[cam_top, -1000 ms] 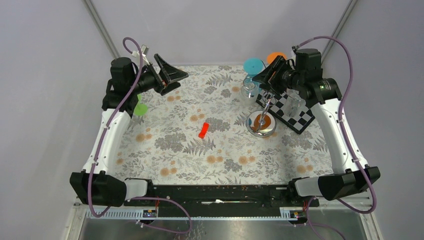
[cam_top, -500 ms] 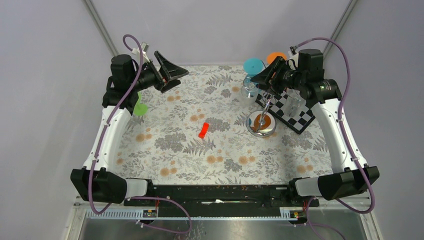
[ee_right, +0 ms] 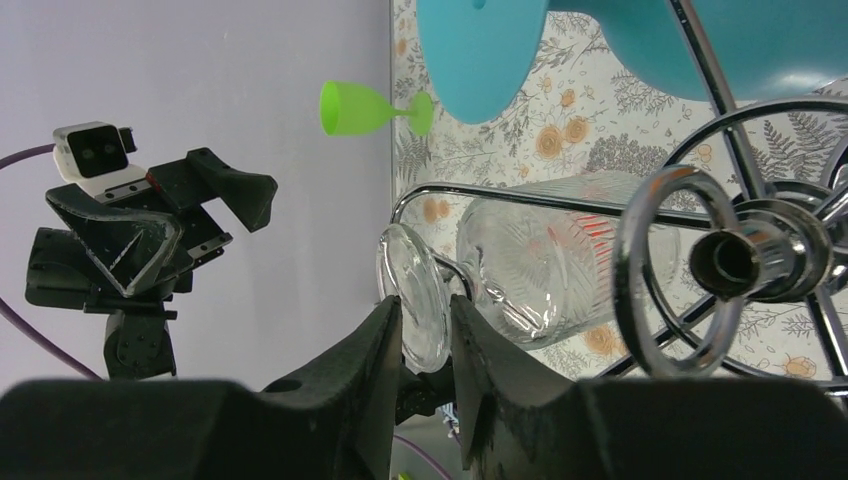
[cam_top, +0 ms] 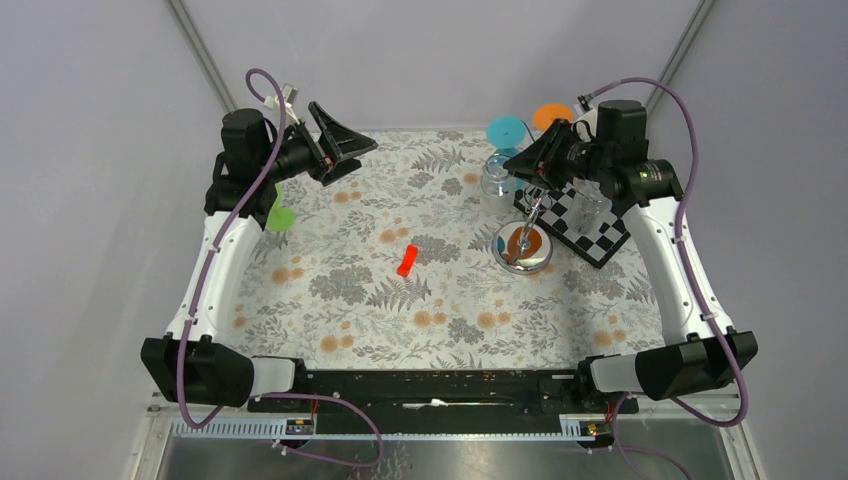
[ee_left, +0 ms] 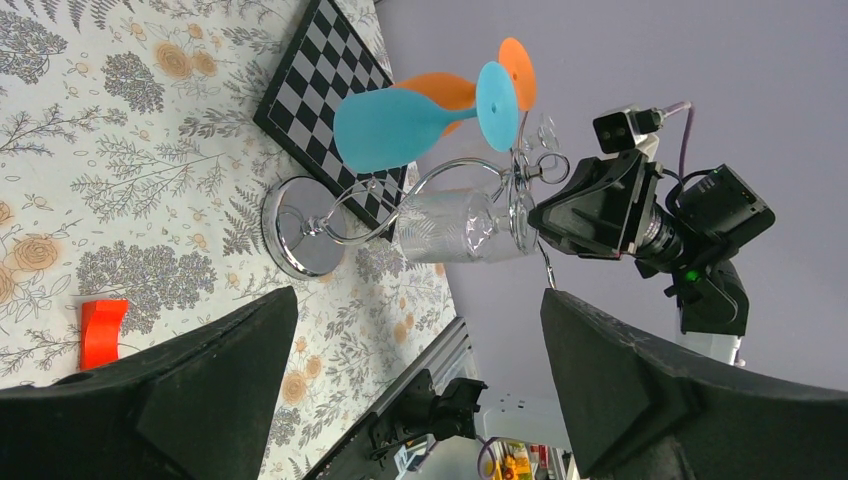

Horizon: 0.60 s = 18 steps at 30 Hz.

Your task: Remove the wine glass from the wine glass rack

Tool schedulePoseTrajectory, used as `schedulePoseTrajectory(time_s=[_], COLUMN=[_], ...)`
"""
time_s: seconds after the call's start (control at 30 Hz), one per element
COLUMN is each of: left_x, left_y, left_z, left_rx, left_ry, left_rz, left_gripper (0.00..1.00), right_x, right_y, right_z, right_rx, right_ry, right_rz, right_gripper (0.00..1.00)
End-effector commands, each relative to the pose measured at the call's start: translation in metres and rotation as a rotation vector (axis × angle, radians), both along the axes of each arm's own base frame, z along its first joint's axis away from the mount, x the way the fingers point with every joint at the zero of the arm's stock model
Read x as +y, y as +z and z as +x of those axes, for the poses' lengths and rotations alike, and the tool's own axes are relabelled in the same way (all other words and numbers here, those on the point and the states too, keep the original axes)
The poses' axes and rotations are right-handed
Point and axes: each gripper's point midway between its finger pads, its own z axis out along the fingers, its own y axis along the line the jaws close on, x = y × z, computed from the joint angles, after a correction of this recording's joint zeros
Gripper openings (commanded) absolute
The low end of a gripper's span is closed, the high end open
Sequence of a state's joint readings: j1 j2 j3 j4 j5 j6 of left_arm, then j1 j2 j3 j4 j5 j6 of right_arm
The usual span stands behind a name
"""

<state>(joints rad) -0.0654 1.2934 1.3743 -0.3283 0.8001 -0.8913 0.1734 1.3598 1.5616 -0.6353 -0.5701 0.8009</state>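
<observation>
The wine glass rack [cam_top: 522,248] stands at the back right on its shiny disc base, also seen in the left wrist view [ee_left: 297,228] and close up in the right wrist view [ee_right: 745,255]. A clear wine glass [cam_top: 497,178] [ee_left: 460,227] hangs upside down from a wire arm. My right gripper [cam_top: 520,165] [ee_right: 425,305] is up at the rack's top, its fingers closing on both sides of the glass's round foot [ee_right: 412,295]. Raised at the back left, away from the rack, my left gripper [cam_top: 350,150] [ee_left: 415,300] is open and holds nothing.
A blue glass [cam_top: 507,131] and an orange glass [cam_top: 552,115] also hang on the rack. Behind the rack's base lies a chequered board [cam_top: 590,225]. A red block [cam_top: 407,260] sits mid-table. A green glass [cam_top: 281,217] is at the left, under the left arm.
The right gripper's fingers have moved closer together around the clear glass's foot. The left arm has barely moved.
</observation>
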Motion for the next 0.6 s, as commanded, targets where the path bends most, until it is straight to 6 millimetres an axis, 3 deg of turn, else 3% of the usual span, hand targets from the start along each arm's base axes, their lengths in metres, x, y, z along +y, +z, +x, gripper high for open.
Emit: schedulePoseTrajectory(time_s=[0.0,0.33,0.5,0.57], left_x=[0.0001,0.0002,0.0001,0.0004], left_y=[0.0242,0.0261,0.0275,0.0275], left_z=[-0.0013,-0.0034,-0.0043,-0.0038], left_rx=[-0.086,-0.088,-0.090,-0.090], left_ry=[0.003,0.005,0.004,0.006], left_rz=[-0.003,-0.005,-0.007,-0.007], left_gripper=[0.99,0.99,0.99,0.99], right_x=[0.0025,-0.0023,-0.0043,-0.0059], right_y=[0.0146,0.0180,0.0222,0.0236], right_z=[-0.0002,0.0038,0.0039,0.0040], right_rx=[-0.070,-0.097,-0.114,-0.122], right_ry=[0.025,-0.009,-0.020,-0.028], right_rz=[0.051,0.103,0.125,0.132], right_gripper=[0.31,0.19,0.01,0.00])
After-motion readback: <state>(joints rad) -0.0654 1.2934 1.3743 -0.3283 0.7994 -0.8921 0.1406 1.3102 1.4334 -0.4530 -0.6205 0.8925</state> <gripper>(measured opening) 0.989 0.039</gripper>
